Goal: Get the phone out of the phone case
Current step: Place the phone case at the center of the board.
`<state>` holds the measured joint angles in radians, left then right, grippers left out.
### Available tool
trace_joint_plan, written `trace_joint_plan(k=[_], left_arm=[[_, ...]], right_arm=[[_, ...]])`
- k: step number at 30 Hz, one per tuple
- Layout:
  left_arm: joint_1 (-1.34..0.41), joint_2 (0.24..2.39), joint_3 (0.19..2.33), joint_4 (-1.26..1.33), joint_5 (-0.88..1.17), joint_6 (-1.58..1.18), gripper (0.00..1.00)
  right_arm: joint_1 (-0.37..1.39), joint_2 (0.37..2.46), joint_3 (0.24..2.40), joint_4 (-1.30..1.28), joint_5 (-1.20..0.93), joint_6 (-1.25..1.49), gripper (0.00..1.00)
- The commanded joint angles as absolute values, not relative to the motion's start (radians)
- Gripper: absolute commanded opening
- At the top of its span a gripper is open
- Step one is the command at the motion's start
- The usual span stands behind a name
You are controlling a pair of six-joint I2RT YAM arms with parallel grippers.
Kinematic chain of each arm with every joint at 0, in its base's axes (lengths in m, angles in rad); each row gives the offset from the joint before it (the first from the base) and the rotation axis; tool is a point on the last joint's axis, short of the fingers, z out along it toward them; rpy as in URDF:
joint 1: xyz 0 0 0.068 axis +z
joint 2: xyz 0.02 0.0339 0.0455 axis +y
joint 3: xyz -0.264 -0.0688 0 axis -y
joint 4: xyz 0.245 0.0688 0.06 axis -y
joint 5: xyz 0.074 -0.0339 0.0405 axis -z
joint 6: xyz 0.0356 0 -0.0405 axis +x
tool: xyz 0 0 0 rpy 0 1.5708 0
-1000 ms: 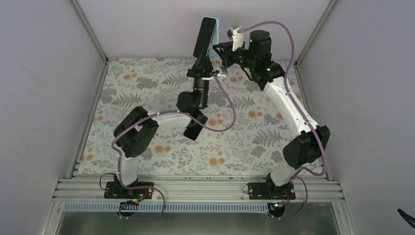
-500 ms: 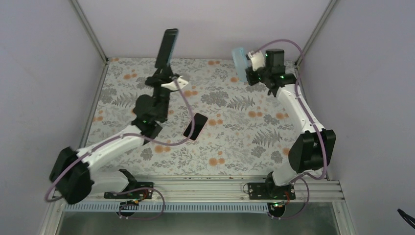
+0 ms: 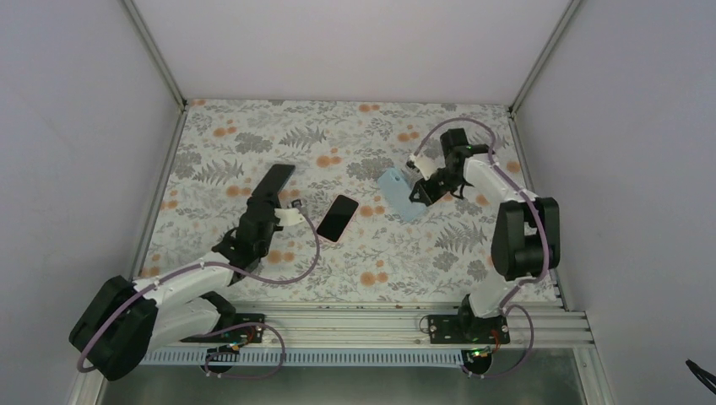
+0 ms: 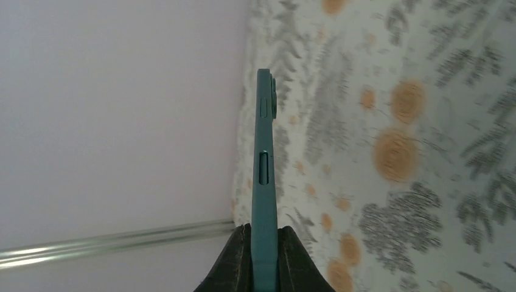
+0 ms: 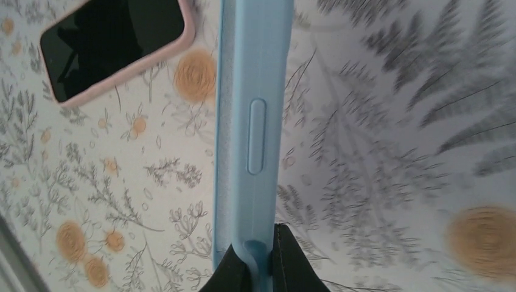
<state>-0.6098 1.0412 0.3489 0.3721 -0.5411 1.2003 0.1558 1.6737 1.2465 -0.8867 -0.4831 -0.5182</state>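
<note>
Left hand (image 4: pixel 264 236) low, pinching phone (image 4: pixel 264 176), right hand (image 5: pixel 255 244) low, pinching case (image 5: pixel 252 91)

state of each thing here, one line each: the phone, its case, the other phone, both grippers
phone: bare, out of its case, clamped edge-on
blue case: apart from the phone, held by one end
pink-cased phone: lying flat on the table, screen up and dark, nothing touching it
left gripper: shut on the phone
right gripper: shut on the blue case
</note>
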Motion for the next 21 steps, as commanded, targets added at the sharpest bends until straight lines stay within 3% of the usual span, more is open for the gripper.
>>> trace_joint_plan(k=[1, 9, 21], left_arm=[[-0.604, 1.076, 0.349, 0.46, -0.551, 1.156, 0.02], [-0.609, 1.194, 0.274, 0.565, -0.572, 1.221, 0.02], [-0.635, 1.126, 0.362, 0.086, -0.394, 1.098, 0.16]], right_arm=[[0.156, 1.744, 1.226, -0.94, -0.602, -0.561, 0.04], [0.152, 1.87, 1.254, -0.966, -0.651, -0.537, 0.04], [0.064, 1.972, 1.32, -1.01, -0.547, -0.474, 0.05]])
